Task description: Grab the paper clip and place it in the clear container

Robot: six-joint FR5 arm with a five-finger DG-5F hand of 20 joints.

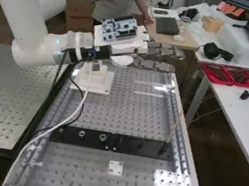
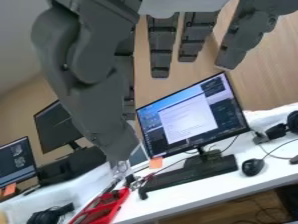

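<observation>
**Hand (image 1: 158,65) open and empty at the bench's (image 1: 129,114) far end**

In the high view, you have the arm (image 1: 34,24) coming in from the upper left, with a circuit board (image 1: 120,28) mounted near its wrist. The hand points sideways at the bench's far end, its fingers (image 1: 165,50) stretched out straight, gripping nothing. Just beside it, a white stand (image 1: 98,83) rises from the perforated top. Nearer you, a black strip (image 1: 111,142) runs across the bench, with a thin tan stick (image 1: 174,126) slanting up from its right end. A small white plate (image 1: 116,168) lies closer still. To its right is a bright patch (image 1: 168,180); you cannot tell whether it is glare or the clear container. The paper clip is too small for you to place with certainty. Red trays (image 1: 228,75) sit on the desk (image 1: 223,100) at the right.

In the wrist view, you see the hand (image 2: 161,47) with straight fingers and its thumb (image 2: 86,92) extended apart from them. Beyond are a lit monitor (image 2: 183,120), a keyboard (image 2: 189,175) and a mouse (image 2: 253,167) on a white desktop.
</observation>
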